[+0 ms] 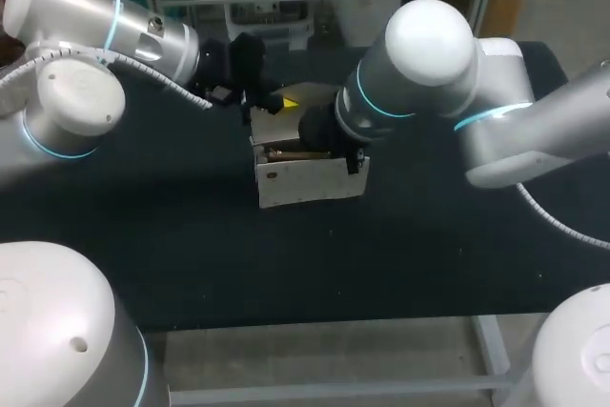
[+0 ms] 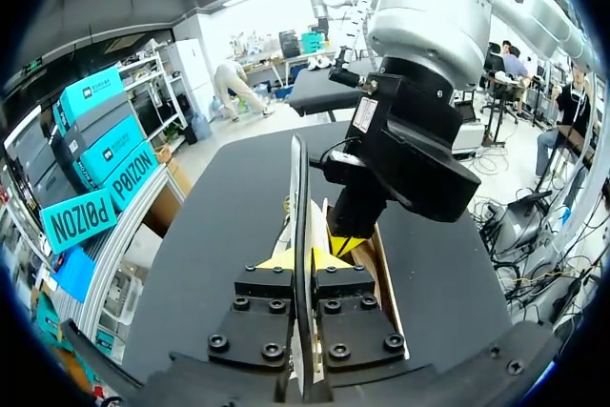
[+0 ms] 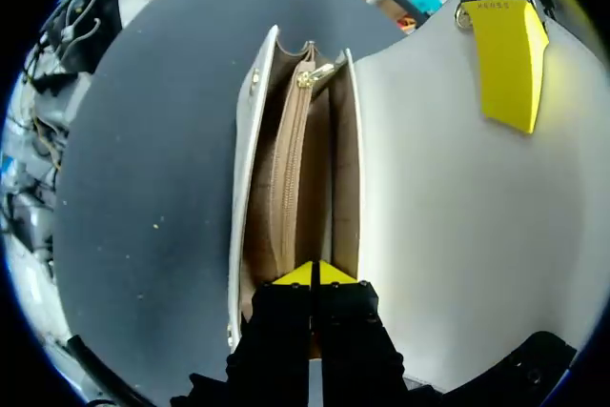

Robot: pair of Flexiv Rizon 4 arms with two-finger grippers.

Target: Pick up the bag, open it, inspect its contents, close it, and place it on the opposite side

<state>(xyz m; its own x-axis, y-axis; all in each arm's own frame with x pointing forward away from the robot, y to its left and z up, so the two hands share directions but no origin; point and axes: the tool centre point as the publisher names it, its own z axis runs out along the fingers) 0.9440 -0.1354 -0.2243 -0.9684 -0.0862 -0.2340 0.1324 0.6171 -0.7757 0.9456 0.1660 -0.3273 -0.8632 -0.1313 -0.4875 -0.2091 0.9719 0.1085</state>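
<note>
Right pincer (image 3: 314, 274) inside open bag (image 3: 286, 169) — flap (image 3: 448, 235) in left pincer (image 2: 305, 256)

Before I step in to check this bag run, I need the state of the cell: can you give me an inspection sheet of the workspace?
Surface: black table, with a few pale specks.
Job's things: one pale bag stands mid-table with its flap lifted open. The zip pocket inside looks zipped.
Clutter: nothing seen.
Grippers: left gripper is shut on the flap's edge. Right gripper is shut, with its tips down in the bag's mouth.
Cables: left arm's hose and right arm's hose both run clear of the bag.
Surroundings: nothing seen reaching over the table.
</note>
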